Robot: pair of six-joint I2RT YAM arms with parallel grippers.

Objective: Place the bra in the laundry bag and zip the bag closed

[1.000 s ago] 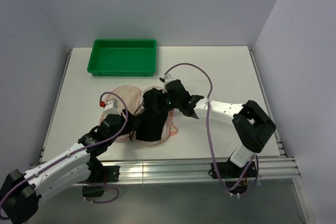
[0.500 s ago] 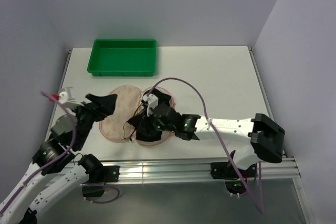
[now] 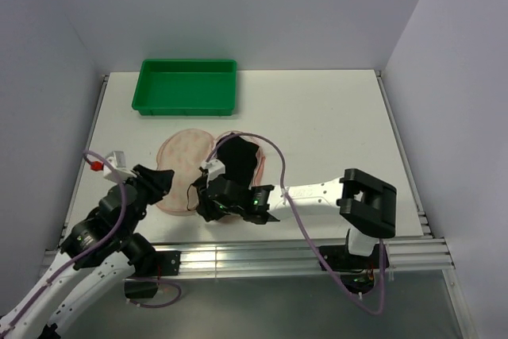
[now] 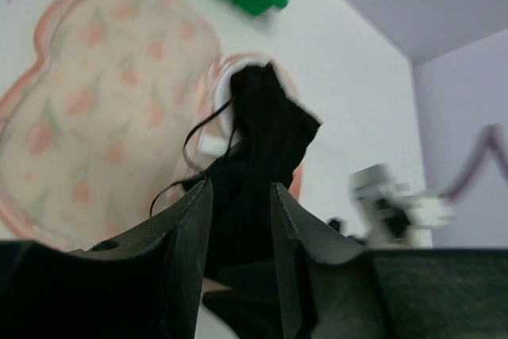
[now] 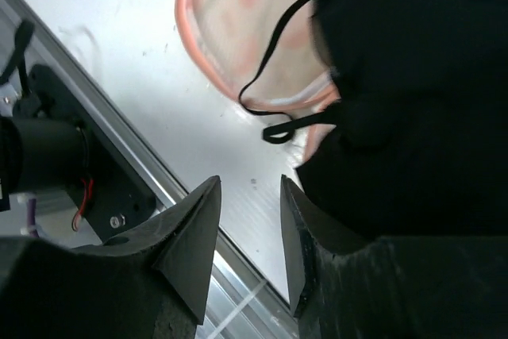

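Hidden or unclear: the near end of the bra (image 3: 236,158) is covered by the right arm's wrist in the top view. The right half of the laundry bag (image 3: 182,166) is mostly buried under it, with only pink rim showing. The left wrist view is blurred on its right side. In the right wrist view the bra (image 5: 413,101) is cut off by the frame.

The bag lies unzipped and spread flat on the surface (image 3: 333,117), left of centre and towards the near edge, its halves side by side. The bra is bunched on the right half, long axis far-to-near, thin straps (image 5: 286,109) trailing left over the bag rim.

The green tray (image 3: 186,85) is at the far left corner.

Left pincer (image 3: 161,180) is raised off the bag's near-left side, narrowly spread and empty. Right pincer (image 3: 205,190) is above the bra's near end, narrowly spread, gripping nothing.
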